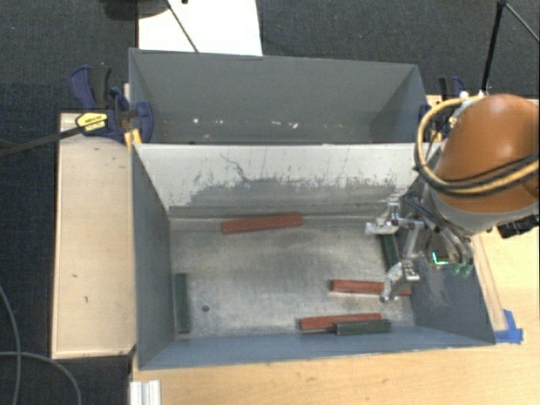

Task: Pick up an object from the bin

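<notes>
- Orange wrist cover of the arm bulks highest, above the bin's right wall, with yellow and black cables looped round its left side.
- Arm reaches in from the right; the gripper points down at the right end of the floor, close to the right wall.
- Claw stands open: one metal finger lies toward the far wall, the other toward the front. A narrow dark strip runs between them; cannot tell whether it is part of the claw.
- Grey metal bin: scuffed floor, five loose bars well spread out.
- Far red-brown bar lies flat along the foot of the far wall, left of the claw.
- Front red-brown bar lies along the front wall, with a dark green bar touching its right part.
- Short red-brown bar lies right of centre; its right end is at the front finger's tip, contact unclear.
- Left dark green bar lies by the left wall, well apart from the claw.
</notes>
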Robot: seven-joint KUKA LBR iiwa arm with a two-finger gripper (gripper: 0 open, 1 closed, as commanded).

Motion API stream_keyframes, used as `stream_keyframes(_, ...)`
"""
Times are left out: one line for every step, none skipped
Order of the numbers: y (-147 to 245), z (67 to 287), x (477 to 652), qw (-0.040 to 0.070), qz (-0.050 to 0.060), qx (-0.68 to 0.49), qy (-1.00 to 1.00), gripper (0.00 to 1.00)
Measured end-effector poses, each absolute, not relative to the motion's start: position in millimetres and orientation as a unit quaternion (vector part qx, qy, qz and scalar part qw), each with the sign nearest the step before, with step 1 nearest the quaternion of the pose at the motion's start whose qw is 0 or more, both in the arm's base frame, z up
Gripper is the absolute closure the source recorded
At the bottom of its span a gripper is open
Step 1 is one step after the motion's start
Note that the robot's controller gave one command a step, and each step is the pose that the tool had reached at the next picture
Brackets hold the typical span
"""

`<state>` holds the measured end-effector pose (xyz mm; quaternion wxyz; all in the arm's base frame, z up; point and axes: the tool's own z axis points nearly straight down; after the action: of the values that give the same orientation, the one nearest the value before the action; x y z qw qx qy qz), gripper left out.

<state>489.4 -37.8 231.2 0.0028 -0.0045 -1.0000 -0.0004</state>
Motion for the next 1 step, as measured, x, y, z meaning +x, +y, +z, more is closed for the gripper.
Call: stream_keyframes(-37.8,235.0,491.0,-0.001,0.0,-0.004,-1.0,0.0)
